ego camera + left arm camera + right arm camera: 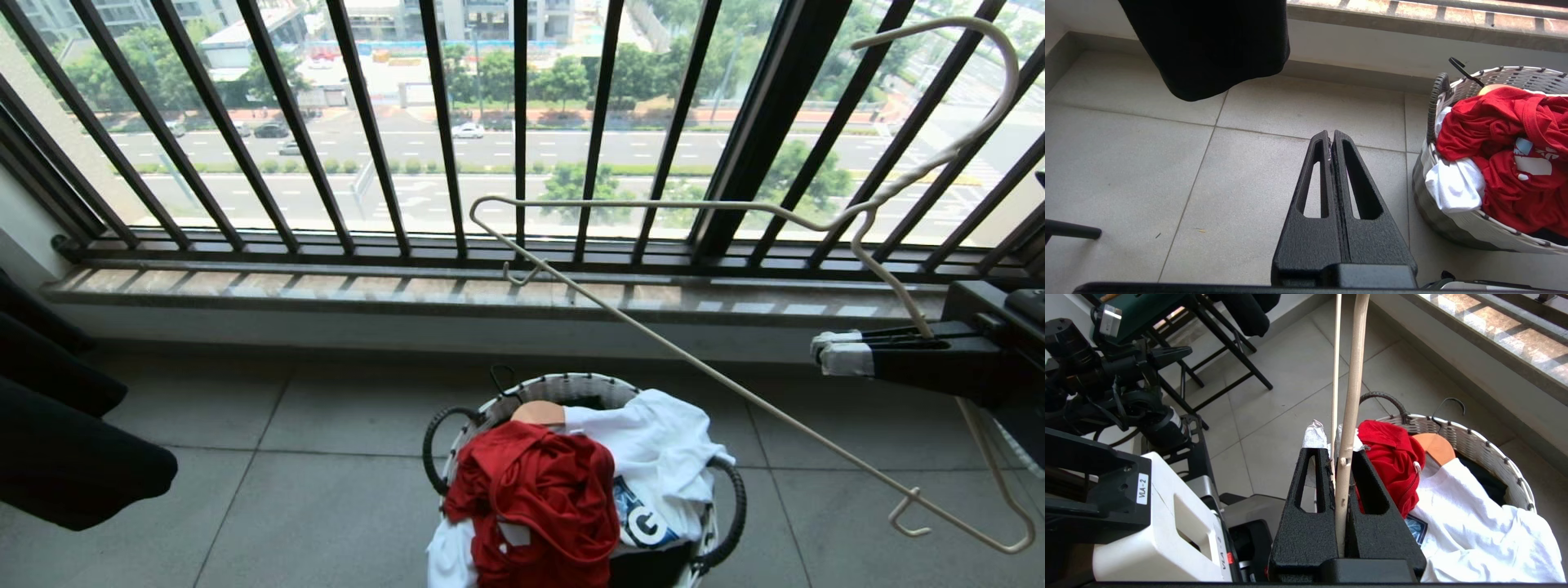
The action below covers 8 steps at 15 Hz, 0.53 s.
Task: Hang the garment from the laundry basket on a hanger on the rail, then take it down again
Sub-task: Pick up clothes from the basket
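Right gripper (833, 353) clenched on hanger (694, 359) (wire between fingers); left gripper (1331, 141) closed, empty.

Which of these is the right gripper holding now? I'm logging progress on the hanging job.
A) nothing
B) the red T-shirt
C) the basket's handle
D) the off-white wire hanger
D: the right gripper is shut on the off-white wire hanger, whose thin rod runs up between its fingers, while the red T-shirt still lies crumpled in the laundry basket.
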Available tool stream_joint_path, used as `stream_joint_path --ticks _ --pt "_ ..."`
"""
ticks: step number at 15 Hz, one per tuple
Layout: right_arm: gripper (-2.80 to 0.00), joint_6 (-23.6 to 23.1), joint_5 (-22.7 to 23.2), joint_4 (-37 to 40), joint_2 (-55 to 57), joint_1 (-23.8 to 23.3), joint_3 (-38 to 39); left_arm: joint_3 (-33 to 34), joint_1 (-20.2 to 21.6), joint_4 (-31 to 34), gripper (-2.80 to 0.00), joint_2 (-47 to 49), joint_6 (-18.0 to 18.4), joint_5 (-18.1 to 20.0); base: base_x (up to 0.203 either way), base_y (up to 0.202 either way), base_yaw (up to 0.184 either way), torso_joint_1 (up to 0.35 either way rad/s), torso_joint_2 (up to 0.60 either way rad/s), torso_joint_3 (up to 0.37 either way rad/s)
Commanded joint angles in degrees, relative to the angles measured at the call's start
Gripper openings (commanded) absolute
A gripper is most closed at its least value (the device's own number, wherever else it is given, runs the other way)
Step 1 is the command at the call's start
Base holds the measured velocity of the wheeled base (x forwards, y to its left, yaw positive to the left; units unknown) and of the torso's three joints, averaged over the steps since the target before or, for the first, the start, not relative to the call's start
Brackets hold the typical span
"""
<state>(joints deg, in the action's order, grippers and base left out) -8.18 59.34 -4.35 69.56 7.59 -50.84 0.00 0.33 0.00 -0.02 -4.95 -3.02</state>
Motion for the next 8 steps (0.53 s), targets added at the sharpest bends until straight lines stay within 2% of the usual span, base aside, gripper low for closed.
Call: stream_joint_path --ticks 1,5,8 --pt "-2.80 -0.1 0.3 0.0 -0.1 0.2 0.1 0.0 0.0 -0.1 -2.80 0.1 -0.1 -0.1 0.000 0.000 0.000 0.006 0.00 -0.197" --pt "-2.80 -0.1 0.3 -0.1 -0.3 0.5 0.1 0.0 0.0 0.0 -2.80 0.0 -0.1 -0.1 0.000 0.000 0.000 0.003 0.00 -0.197" --pt "-2.80 -0.2 0.2 0.0 -0.8 0.5 0.1 0.0 0.0 0.0 -2.80 0.0 -0.1 -0.1 0.000 0.000 0.000 0.005 0.00 -0.085"
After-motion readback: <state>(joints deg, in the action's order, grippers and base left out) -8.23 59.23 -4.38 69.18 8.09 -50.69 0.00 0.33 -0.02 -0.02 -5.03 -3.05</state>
